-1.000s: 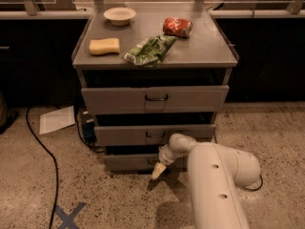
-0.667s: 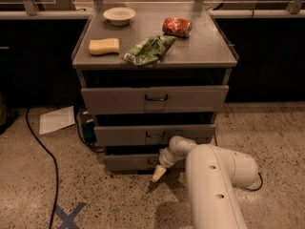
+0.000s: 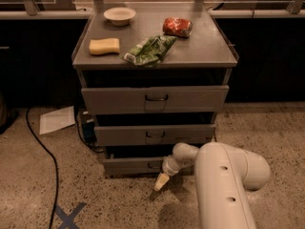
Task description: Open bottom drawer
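Right now the gripper (image 3: pixel 161 181) hangs low in front of the cabinet (image 3: pixel 209 51), its pale tip pointing down and to the left, just below the front of the bottom drawer (image 3: pixel 126 166) and close to the speckled floor (image 3: pixel 114 204). Whether it is open or closed cannot be told from this view, and nothing shows it to have hold of anything. The bottom drawer is the lowest and narrowest of the three grey fronts, under the middle drawer (image 3: pixel 124 134), with its small dark handle (image 3: pixel 153 165) just above and slightly left of the gripper's tip. It looks partly out, so I judge that the pull is well under way.

To do this step well, the gripper likely needs to keep drawing the drawer out squarely. The pull should run straight out toward the camera, in line with the drawer's slides. A pull at an angle could jam the tray or slip off the thin wire. The thick white arm (image 3: pixel 224 190) stands near the cabinet's right side, so it also needs room to back away.

Compared with a second ago, the gripper's tip sits a little lower and a shade further right. The arm has shifted only slightly, and the bottom drawer's front is further out
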`<action>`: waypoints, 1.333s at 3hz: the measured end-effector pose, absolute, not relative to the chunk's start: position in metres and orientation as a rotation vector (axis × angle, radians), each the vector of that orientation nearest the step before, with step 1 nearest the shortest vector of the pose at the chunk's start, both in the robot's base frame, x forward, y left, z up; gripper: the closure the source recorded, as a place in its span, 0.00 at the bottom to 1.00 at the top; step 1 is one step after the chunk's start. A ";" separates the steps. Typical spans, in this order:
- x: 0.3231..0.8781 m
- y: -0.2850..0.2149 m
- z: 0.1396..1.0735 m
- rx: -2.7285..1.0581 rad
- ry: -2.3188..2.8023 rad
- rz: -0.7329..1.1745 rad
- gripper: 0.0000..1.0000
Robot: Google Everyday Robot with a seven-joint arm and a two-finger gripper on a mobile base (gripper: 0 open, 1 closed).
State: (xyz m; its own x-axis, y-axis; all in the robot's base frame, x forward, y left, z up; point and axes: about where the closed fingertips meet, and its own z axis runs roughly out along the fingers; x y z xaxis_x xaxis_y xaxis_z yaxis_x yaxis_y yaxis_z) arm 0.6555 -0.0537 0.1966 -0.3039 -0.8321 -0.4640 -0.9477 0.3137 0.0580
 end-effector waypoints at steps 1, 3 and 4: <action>0.655 -0.054 0.197 -1.592 2.238 0.461 0.00; 0.668 -0.054 0.213 -1.577 2.199 0.418 0.00; 0.669 -0.056 0.204 -1.581 2.211 0.419 0.00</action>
State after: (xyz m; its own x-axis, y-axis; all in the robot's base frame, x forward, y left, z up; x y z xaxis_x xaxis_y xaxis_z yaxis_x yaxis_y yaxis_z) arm 0.6695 -0.0556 0.2039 -0.2884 -0.8315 -0.4747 -0.9475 0.3192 0.0164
